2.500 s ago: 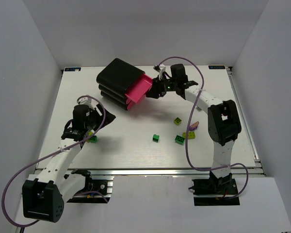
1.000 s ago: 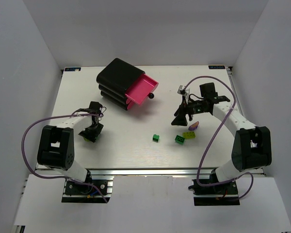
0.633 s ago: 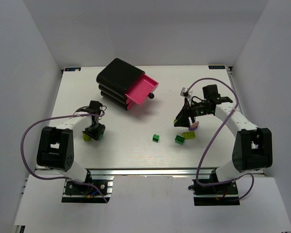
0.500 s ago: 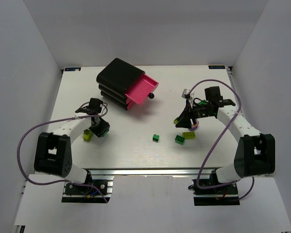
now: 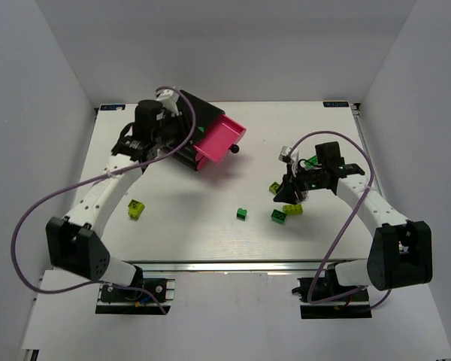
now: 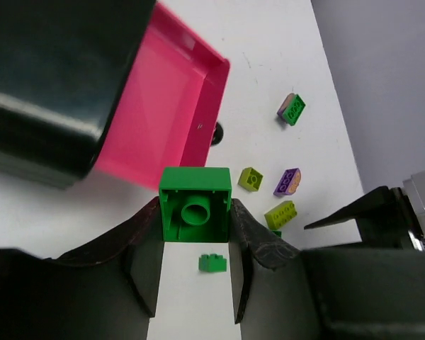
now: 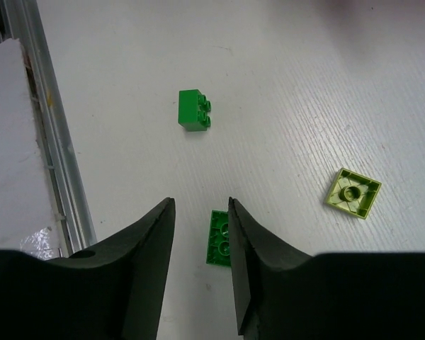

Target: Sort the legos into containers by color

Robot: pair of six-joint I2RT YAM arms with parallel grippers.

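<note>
Dark green studded plastic brick (image 6: 195, 190), pinched in left gripper (image 6: 196, 227), now lifted off table, near open glossy pink drawer (image 6: 163, 106); right gripper (image 7: 201, 212) narrower, fingers apart over upturned green brick (image 7: 218, 239).

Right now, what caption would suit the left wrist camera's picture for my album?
Left pincer grips a green brick near the open pink drawer.

Two end effectors (image 6: 195, 212) (image 7: 200, 205). One black casing (image 6: 49, 71), one pink drawer (image 6: 163, 106) showing, one dark knob (image 6: 214, 132). Three yellow-green legos (image 5: 137, 209) (image 5: 274, 186) (image 5: 292, 209), three green legos (image 6: 195, 191) (image 5: 242, 214) (image 5: 278, 216), one purple lego (image 6: 288, 182), and one green-and-purple piece (image 6: 292, 109); whether that is one lego or two stacked, I cannot tell.
</note>
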